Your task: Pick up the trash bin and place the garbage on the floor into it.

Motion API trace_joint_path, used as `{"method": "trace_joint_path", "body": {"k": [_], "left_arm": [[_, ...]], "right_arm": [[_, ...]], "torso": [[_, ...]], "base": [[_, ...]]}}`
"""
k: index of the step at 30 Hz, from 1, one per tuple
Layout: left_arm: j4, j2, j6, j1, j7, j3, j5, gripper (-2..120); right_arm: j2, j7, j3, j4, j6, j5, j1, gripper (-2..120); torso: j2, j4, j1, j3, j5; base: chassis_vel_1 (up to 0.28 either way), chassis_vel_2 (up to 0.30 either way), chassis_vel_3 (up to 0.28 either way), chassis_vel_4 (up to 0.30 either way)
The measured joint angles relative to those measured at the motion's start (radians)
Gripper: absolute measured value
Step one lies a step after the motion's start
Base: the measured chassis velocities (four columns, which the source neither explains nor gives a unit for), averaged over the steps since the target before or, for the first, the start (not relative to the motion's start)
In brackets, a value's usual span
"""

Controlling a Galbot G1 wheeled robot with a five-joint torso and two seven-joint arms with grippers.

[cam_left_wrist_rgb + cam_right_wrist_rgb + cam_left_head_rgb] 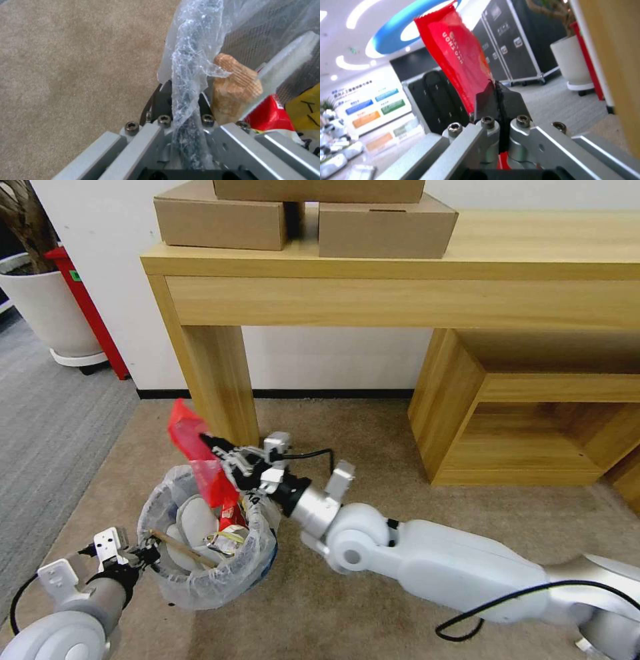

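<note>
- While the trash bin point(207, 553) is held at its near-left rim by the left claw point(137, 558) — clamped on the bag-lined edge point(186, 82) — it sits low over the floor point(373, 447).
- A red wrapper point(197, 453) is pinched in the right claw point(223, 452), just above the bin's far rim.
- The wrapper is best carried over the opening's middle before release — a drop at the rim risks a spill.

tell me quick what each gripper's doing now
Left gripper: closed on the rim of the trash bin, pinching its bag.
Right gripper: closed on a red wrapper above the bin.
</note>
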Motion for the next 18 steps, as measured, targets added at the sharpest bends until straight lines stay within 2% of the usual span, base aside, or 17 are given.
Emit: {"method": "trace_joint_path", "body": {"k": [5, 8, 18], "left_arm": [[-0.004, 0.000, 0.000, 0.000, -0.001, -0.002, -0.003, 1], [-0.009, 0.000, 0.000, 0.003, -0.001, -0.004, -0.007, 1], [-0.013, 0.003, 0.000, 0.004, -0.001, -0.005, -0.010, 1]], "right_arm": [[0.030, -0.006, -0.030, -0.034, 0.006, -0.012, 0.020, 0], [0.078, -0.010, -0.082, -0.090, 0.014, -0.032, 0.036, 0], [0.088, -0.013, -0.114, -0.149, 0.026, -0.090, 0.025, 0]], "torso": [[0.000, 0.0000, 0.000, 0.000, 0.0001], [0.000, 0.0000, 0.000, 0.000, 0.0001], [0.000, -0.0002, 0.000, 0.000, 0.0002]], "base": [[0.000, 0.000, 0.000, 0.000], [0.000, 0.000, 0.000, 0.000], [0.000, 0.000, 0.000, 0.000]]}}
